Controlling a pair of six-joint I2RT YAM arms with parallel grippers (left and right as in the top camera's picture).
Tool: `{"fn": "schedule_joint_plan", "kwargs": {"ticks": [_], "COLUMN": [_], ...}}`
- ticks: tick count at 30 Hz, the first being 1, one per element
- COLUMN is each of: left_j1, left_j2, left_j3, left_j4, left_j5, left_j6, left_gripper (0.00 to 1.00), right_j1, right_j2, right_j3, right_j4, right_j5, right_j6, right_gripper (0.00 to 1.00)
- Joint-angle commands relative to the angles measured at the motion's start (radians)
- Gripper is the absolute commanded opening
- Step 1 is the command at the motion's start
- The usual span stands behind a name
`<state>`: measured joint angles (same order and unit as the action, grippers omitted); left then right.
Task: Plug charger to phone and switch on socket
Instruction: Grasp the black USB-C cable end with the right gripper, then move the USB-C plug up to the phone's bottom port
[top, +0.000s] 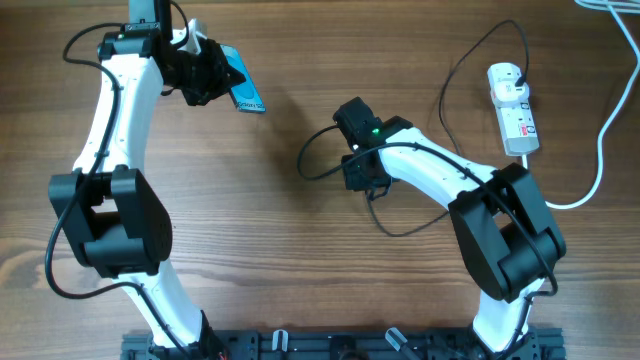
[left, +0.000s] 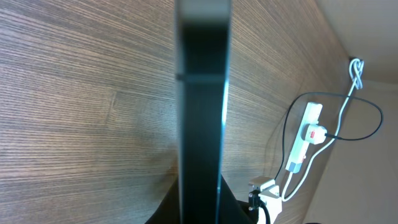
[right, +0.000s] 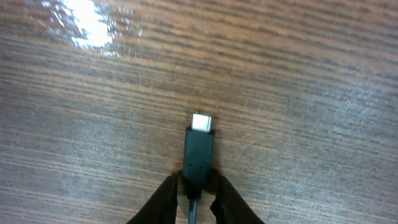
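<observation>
Overhead: left gripper (top: 210, 75) clenched on phone (top: 243, 88), top-left, held tilted. Right gripper (top: 362, 172) near centre, closing on charger (top: 444, 92) at its tip end; cable loops back to socket (top: 513, 110) far right. Phone & tip well apart.

Left wrist: phone edge-on, dark bar up centre of frame, gripped at bottom; port not visible.

Right wrist: fingers (right: 163, 198) closing on connector body, metal tip poking out fwd of pads, bare table (right: 298, 93) beyond.

Step in hand, IMO: grasp connector off table. Next, align tip axis to port, keep flats parallel to phone face, push straight & slow, brace phone. Switch after.
</observation>
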<state>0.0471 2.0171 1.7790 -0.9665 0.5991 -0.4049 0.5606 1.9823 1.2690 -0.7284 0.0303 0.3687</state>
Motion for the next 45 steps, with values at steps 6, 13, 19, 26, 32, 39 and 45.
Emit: {"fn": "schedule_joint_plan", "kwargs": {"ticks": [6, 13, 19, 26, 32, 39, 45], "left_j1": [-0.002, -0.002, -0.002, -0.023, -0.134, -0.237, -0.253], "left_j2": [-0.021, -0.021, -0.021, -0.021, -0.021, -0.021, -0.021], "left_j3": [0.007, 0.007, 0.007, 0.007, 0.007, 0.007, 0.007], "left_j4": [-0.011, 0.006, 0.114, 0.256, 0.279, 0.314, 0.412], "left_j5": [0.014, 0.14, 0.52, 0.863, 0.779, 0.58, 0.563], "left_j6": [0.008, 0.086, 0.192, 0.189, 0.189, 0.151, 0.027], "left_gripper": [0.04, 0.04, 0.04, 0.04, 0.04, 0.04, 0.04], "right_j1": [0.003, 0.003, 0.0, 0.002, 0.003, 0.026, 0.082], "right_j2": [0.025, 0.024, -0.137, -0.473, -0.483, -0.483, -0.482], "right_j3": [-0.002, 0.016, 0.093, 0.093, 0.09, 0.09, 0.09], "right_j4": [-0.005, 0.036, 0.039, 0.036, 0.029, 0.018, -0.014], "right_j5": [-0.017, -0.061, -0.272, -0.41, -0.364, -0.252, -0.084], "right_j6": [0.006, 0.001, -0.033, -0.025, 0.029, 0.111, 0.178], "right_gripper": [0.12, 0.04, 0.04, 0.04, 0.04, 0.04, 0.04]}}
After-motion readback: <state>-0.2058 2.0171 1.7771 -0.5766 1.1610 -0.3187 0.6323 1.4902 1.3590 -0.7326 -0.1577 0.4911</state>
